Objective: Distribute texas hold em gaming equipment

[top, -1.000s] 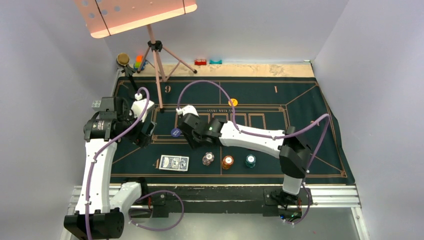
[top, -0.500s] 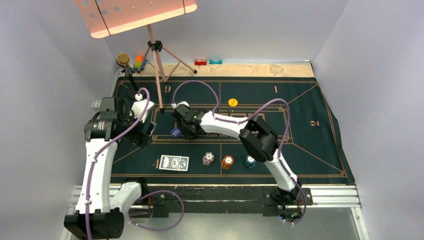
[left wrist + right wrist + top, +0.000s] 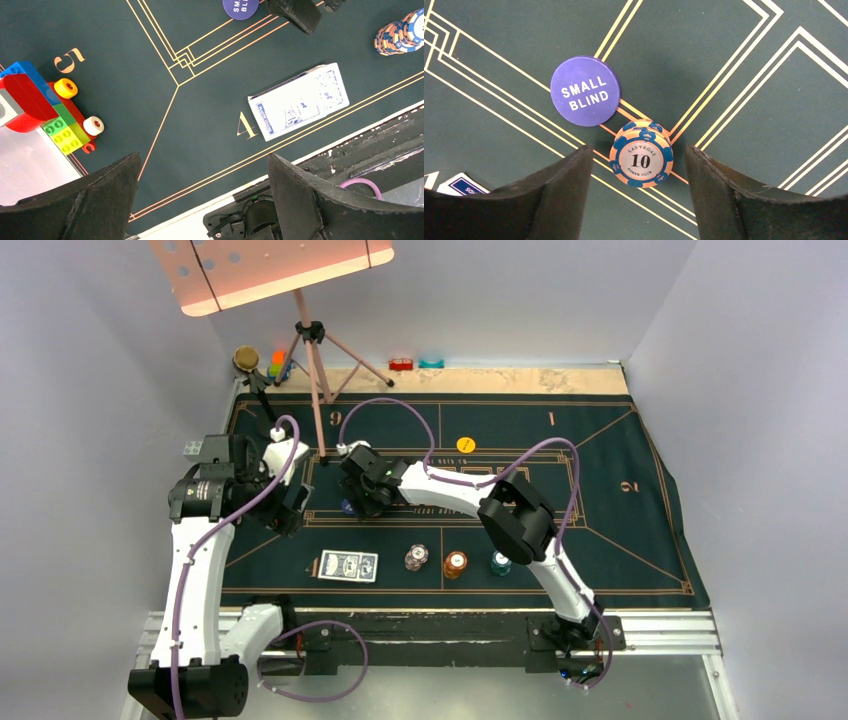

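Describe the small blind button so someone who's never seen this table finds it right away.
On the dark green mat, look at the left half, under the right gripper. The small blind button lies flat there beside a chip stack; it is plain blue-purple with white lettering, while the stack is orange-and-blue, marked 10.

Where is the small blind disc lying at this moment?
In the right wrist view, the small blind disc lies on the green mat, just up-left of the 10 chip stack.
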Tool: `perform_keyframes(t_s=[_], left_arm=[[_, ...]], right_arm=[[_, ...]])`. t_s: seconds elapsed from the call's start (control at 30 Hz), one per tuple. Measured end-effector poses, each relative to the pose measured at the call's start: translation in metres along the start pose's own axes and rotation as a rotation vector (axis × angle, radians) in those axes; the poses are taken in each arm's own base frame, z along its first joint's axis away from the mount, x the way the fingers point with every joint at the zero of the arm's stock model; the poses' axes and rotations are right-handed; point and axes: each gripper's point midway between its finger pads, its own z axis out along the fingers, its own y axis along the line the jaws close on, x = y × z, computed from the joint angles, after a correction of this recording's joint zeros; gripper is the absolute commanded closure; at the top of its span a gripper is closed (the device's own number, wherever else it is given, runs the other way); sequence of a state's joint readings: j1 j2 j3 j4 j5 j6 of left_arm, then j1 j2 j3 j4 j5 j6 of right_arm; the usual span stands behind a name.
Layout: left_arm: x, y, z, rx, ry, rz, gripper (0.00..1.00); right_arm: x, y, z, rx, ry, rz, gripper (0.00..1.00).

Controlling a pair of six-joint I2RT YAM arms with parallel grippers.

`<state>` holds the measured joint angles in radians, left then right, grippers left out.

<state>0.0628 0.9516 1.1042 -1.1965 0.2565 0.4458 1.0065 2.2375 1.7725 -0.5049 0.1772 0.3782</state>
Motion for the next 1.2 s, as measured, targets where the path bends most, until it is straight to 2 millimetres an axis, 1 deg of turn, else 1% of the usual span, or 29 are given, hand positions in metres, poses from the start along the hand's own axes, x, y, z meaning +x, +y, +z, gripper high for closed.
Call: perform_keyframes(t_s=[0.07, 0.17, 0.27, 0.33, 0.43, 0.47, 0.5, 0.53, 0.57, 0.6, 0.63, 0.7, 0.77, 0.83, 0.9, 0.97, 1.2], left_arm=[[0.0, 0.0, 0.0, 0.0, 0.0, 0.0, 0.0], [0.0, 0.0, 0.0, -0.002, 0.001, 0.0, 0.0], [0.0, 0.0, 0.0, -0.004, -0.001, 0.001, 0.0], [0.0, 0.0, -0.001, -0.004, -0.001, 0.001, 0.0], [0.0, 0.0, -0.001, -0.004, 0.0, 0.001, 0.0], [0.0, 0.0, -0.001, -0.004, 0.0, 0.001, 0.0], [0.0, 0.0, -0.001, -0.005, 0.0, 0.001, 0.0], [0.001, 0.0, -0.001, -0.005, 0.001, 0.001, 0.0], [0.001, 0.001, -0.001, -0.007, 0.002, 0.001, 0.0], [0.001, 0.001, -0.001, -0.008, 0.002, 0.001, 0.0], [0.001, 0.001, -0.001, -0.01, 0.004, 0.001, 0.0], [0.001, 0.002, -0.001, -0.014, 0.005, 0.001, 0.0], [0.002, 0.002, -0.002, -0.018, 0.004, 0.002, 0.0], [0.002, 0.003, -0.003, -0.023, 0.001, 0.003, 0.0], [0.002, 0.003, -0.004, -0.028, -0.001, 0.004, 0.0], [0.002, 0.003, -0.004, -0.031, -0.002, 0.005, 0.0], [0.002, 0.003, -0.005, -0.037, -0.004, 0.006, 0.0]], right_arm=[[0.0, -0.001, 0.0, 0.004, 0.001, -0.003, 0.22], [0.001, -0.004, -0.001, 0.019, 0.002, -0.01, 0.22], [-0.002, -0.009, -0.011, 0.038, 0.002, -0.021, 0.2], [-0.009, -0.012, -0.029, 0.044, -0.022, -0.021, 0.18], [-0.021, -0.017, -0.073, 0.031, -0.081, -0.012, 0.11], [-0.023, -0.019, -0.092, 0.024, -0.106, -0.01, 0.08], [-0.022, -0.021, -0.105, 0.021, -0.12, -0.008, 0.07], [-0.019, -0.021, -0.121, 0.009, -0.138, -0.008, 0.06], [-0.014, -0.021, -0.13, 0.003, -0.144, -0.012, 0.05], [-0.007, -0.019, -0.137, -0.003, -0.142, -0.019, 0.04], [0.005, -0.015, -0.142, -0.012, -0.131, -0.032, 0.04], [0.032, -0.008, -0.14, -0.021, -0.088, -0.057, 0.03], [0.067, -0.004, -0.13, -0.02, -0.018, -0.084, 0.02], [0.101, -0.005, -0.122, -0.015, 0.063, -0.108, 0.02], [0.12, -0.011, -0.118, -0.002, 0.11, -0.107, 0.02], [0.125, -0.014, -0.116, 0.006, 0.121, -0.102, 0.02], [0.122, -0.01, -0.111, -0.015, 0.101, -0.083, 0.02]])
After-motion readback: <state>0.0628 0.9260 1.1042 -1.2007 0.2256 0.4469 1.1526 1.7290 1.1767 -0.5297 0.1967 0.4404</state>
